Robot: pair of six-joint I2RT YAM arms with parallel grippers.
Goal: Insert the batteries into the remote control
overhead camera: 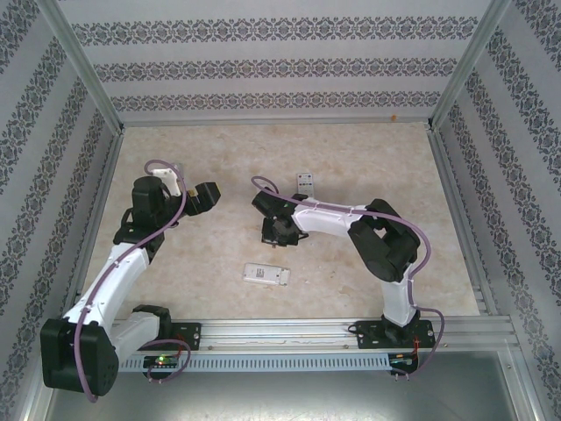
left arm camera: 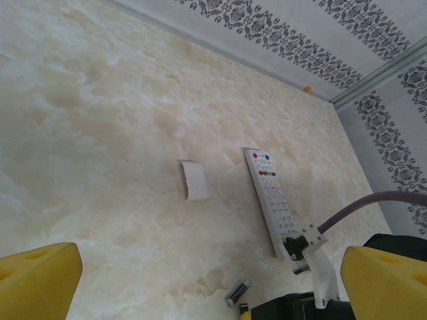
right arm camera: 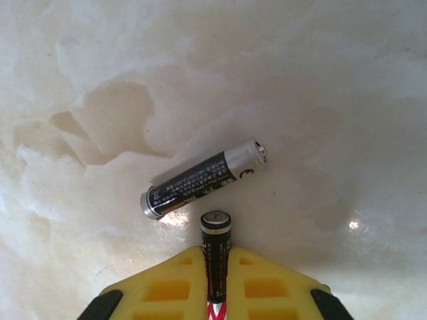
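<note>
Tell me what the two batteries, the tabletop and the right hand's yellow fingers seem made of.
Loose battery and held battery: probably metal cans in glossy black printed wrap; silvery bare ends.
Tabletop: glossy cream marble look, glare spot; stone or laminate, unclear.
Fingers: matte yellow plastic, seemingly, with moulded pockets.

A pale, marbled table (overhead camera: 219, 149) is shown. At 1 o'clock from its centre a white remote (overhead camera: 306, 182) is laid flat, buttons up. A second remote (overhead camera: 266, 274) is placed at 6 o'clock from the centre, well apart from the first. In the left wrist view a small white cover (left arm camera: 193, 180) is seen at 9 o'clock from the first remote, and a battery (left arm camera: 237, 292) at 7 o'clock, flat on the bare surface.
</note>
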